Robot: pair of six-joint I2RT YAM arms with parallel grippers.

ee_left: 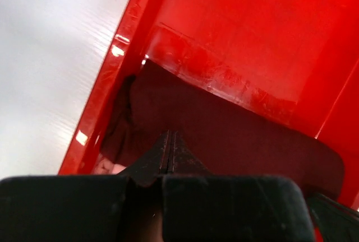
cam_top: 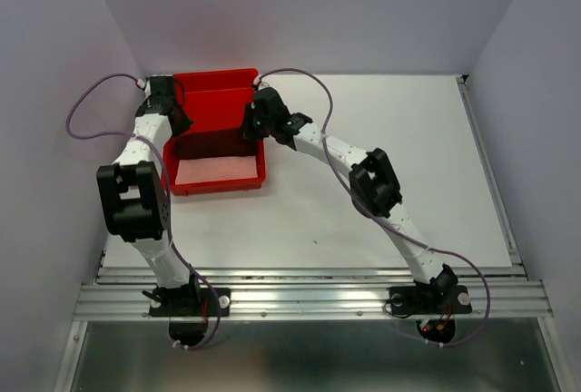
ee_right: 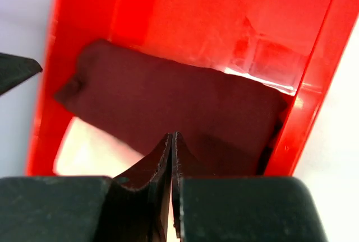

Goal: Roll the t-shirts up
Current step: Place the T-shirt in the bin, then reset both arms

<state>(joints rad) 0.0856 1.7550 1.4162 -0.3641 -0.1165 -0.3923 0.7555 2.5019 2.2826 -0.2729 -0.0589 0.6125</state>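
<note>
both left hand (ee_left: 170, 135) and right hand (ee_right: 171, 137) closed above t-shirt (ee_right: 168, 93) in tray (ee_right: 315, 79)

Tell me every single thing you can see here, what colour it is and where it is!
tray: one, bright red, far left part of the table
t-shirt: one, dark maroon, lying inside the tray
table: one, white, under everything
rail: one, silvery metal, along the table's near edge
cables: two, purple, one looping along each arm
left arm: one, white and black, reaching into the tray
right arm: one, white and black, reaching into the tray
left gripper: one, black, closed, tips at the t-shirt
right gripper: one, black, closed, tips at the t-shirt
</note>
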